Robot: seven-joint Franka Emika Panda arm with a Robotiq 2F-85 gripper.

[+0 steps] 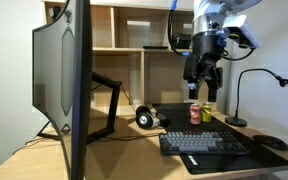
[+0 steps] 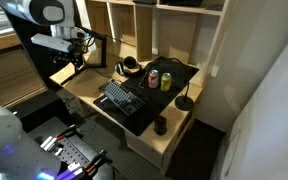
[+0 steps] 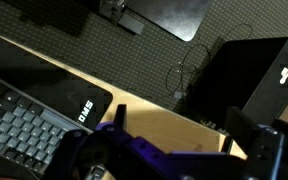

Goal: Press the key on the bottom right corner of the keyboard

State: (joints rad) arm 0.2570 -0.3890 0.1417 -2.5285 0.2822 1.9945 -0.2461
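Observation:
The keyboard (image 1: 209, 143) is black and low, lying on a black desk mat on the wooden desk; it shows in both exterior views (image 2: 122, 98). In the wrist view only part of its greyish keys (image 3: 12, 128) shows at the lower left. My gripper (image 1: 202, 92) hangs well above the desk, apart from the keyboard, and is also seen in an exterior view (image 2: 78, 57). In the wrist view its two fingers (image 3: 179, 121) stand wide apart with bare wood between them. It is open and empty.
A large monitor (image 1: 64, 80) stands on the desk. Two cans (image 1: 196, 113), headphones (image 1: 144, 117), a black desk lamp (image 1: 240, 95) and a dark mouse (image 1: 272, 143) lie around the keyboard. Shelves rise behind. A black box (image 3: 249, 70) stands on the floor.

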